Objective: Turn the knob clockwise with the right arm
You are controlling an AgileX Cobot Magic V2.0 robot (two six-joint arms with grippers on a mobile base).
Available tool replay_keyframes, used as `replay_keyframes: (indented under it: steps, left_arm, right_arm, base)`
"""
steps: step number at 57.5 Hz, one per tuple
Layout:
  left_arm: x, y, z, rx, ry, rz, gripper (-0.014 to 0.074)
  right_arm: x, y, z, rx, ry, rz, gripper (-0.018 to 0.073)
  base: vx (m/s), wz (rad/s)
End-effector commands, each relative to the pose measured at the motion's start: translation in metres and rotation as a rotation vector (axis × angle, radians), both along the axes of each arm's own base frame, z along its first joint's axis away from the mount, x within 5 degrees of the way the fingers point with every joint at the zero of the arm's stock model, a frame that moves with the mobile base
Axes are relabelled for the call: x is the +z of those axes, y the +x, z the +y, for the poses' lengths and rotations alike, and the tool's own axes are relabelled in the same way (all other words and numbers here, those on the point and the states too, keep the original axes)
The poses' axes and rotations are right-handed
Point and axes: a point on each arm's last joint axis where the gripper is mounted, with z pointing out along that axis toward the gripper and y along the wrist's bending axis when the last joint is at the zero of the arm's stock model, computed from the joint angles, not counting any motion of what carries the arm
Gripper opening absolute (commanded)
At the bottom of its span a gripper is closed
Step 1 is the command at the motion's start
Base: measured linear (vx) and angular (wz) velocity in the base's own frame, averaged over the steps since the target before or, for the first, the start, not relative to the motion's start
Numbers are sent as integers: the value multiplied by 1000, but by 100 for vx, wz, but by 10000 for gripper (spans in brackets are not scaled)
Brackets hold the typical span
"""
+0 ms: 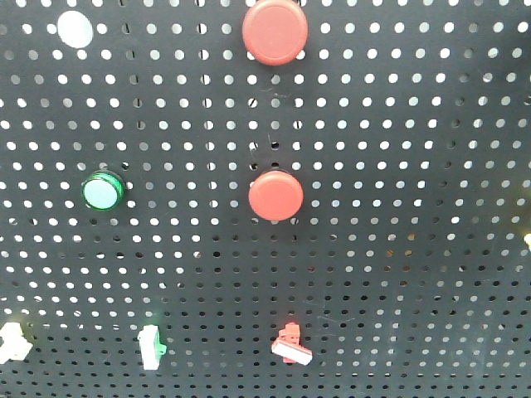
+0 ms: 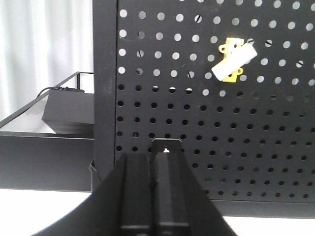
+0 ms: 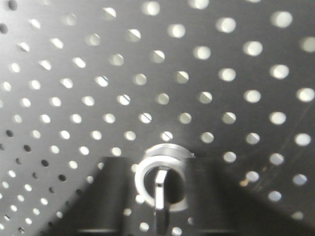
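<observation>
So the whole backdrop is a matte black perforated panel (image 1: pixel 398 166), round holes in a tidy grid with light shining through them. In the front view there are two glossy red dome buttons, a big one (image 1: pixel 275 31) at the top centre and a smaller one (image 1: pixel 275 196) mid-frame, plus a green-ringed button (image 1: pixel 103 191) with a pale face on the left and a flat white disc (image 1: pixel 75 28) in the upper left corner. Along the bottom edge sit small plastic toggle-looking pieces: a white one (image 1: pixel 151 347) and a red-and-white one (image 1: pixel 291 346).

The knob (image 3: pixel 161 182) shows up in the right wrist view, lower centre of the frame: a shiny metal ring with a narrow bar-shaped handle pointing downward. It's blurry, very close to the lens. The right claw (image 3: pixel 160 206) is only dark shapes on either side of the knob, and I honestly can't tell if it's pinching it or not.

Left wrist view: the left claw (image 2: pixel 165 196) is a black slab at the bottom centre, its jaws look pressed together, holding nothing. A yellow bracket with a white bar (image 2: pixel 234 60) is tilted at the upper right, and a black box (image 2: pixel 69 110) sits on a desk (image 2: pixel 29 130) at the left.
</observation>
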Motion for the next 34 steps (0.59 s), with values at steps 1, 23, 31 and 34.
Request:
replay_keyframes:
  steps: [1, 23, 31, 34]
  left_arm:
    - [3, 0, 1, 11, -20, -68, -6]
    - [3, 0, 1, 11, -20, -68, -6]
    - [3, 0, 1, 11, -20, -68, -6]
    - [3, 0, 1, 11, -20, -68, -6]
  right_arm:
    - [17, -23, -9, -33, -80, -112, 449]
    - [-10, -93, -43, -162, -656, 80, 167]
    - [-37, -101, -36, -72, -867, 49, -15]
    - [-51, -98, -32, -41, -898, 47, -15]
  base:
    - [0, 0]
    - [0, 0]
    - [0, 0]
    - [0, 0]
